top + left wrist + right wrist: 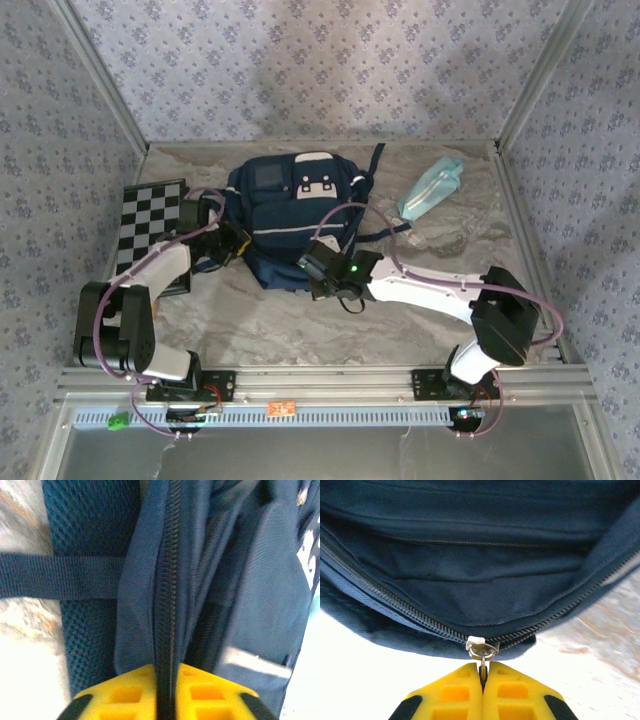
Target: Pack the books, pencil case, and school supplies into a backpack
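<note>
While the backpack lies at the middle of the table, its near compartment gapes toward the arms. The right wrist view looks into dark blue lining crossed by a thin inner seam, and the deeper folds are lost in shadow. The right gripper has its jaws pressed together on the zipper pull at the near rim. The left gripper pinches the zipper band on the bag's left side. The pencil case lies outside, to the right of the bag and apart from it. A checkered board is partly hidden behind the left arm.
</note>
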Controlling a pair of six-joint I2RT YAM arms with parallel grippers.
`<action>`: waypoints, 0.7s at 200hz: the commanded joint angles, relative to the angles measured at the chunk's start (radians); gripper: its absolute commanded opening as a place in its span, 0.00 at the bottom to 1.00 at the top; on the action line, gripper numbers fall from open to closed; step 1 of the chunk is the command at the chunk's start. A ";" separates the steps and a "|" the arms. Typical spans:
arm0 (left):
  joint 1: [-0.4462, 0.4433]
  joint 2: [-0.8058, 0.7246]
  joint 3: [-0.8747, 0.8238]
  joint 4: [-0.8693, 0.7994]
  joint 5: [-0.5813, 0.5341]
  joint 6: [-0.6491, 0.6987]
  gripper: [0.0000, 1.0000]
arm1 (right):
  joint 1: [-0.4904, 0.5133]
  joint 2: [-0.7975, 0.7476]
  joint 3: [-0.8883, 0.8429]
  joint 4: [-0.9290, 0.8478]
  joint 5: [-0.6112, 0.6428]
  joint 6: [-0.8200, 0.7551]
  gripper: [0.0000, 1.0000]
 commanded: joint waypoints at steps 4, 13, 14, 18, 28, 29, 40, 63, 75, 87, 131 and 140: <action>0.020 -0.001 0.097 -0.008 -0.027 0.122 0.28 | 0.010 0.050 0.088 0.057 -0.082 -0.023 0.00; 0.021 -0.021 0.082 -0.009 -0.022 0.123 0.34 | 0.003 0.069 0.096 0.072 -0.083 -0.023 0.00; 0.021 -0.024 0.079 -0.009 -0.023 0.121 0.34 | 0.003 0.071 0.098 0.072 -0.081 -0.023 0.00; 0.019 -0.038 0.070 -0.013 -0.026 0.118 0.37 | 0.002 0.079 0.103 0.067 -0.077 -0.023 0.00; 0.019 -0.080 0.044 -0.024 -0.030 0.111 0.45 | 0.001 0.090 0.107 0.053 -0.053 -0.027 0.00; 0.019 -0.084 0.040 -0.025 -0.030 0.109 0.46 | 0.000 0.091 0.107 0.052 -0.051 -0.027 0.00; 0.016 -0.133 0.013 -0.054 -0.030 0.096 0.54 | 0.004 0.092 0.101 0.049 -0.037 -0.035 0.00; -0.009 -0.248 -0.064 -0.104 -0.037 0.021 0.63 | 0.011 0.090 0.077 0.062 -0.038 -0.039 0.00; -0.054 -0.304 -0.114 -0.088 -0.059 -0.050 0.65 | 0.011 0.093 0.068 0.064 -0.040 -0.033 0.00; -0.111 -0.341 -0.151 -0.069 -0.088 -0.129 0.66 | 0.011 0.097 0.060 0.072 -0.041 -0.030 0.00; -0.310 -0.336 -0.196 0.038 -0.201 -0.359 0.67 | 0.020 0.100 0.055 0.094 -0.035 -0.030 0.00; -0.335 -0.306 -0.185 0.054 -0.224 -0.380 0.67 | 0.023 0.104 0.055 0.093 -0.035 -0.035 0.00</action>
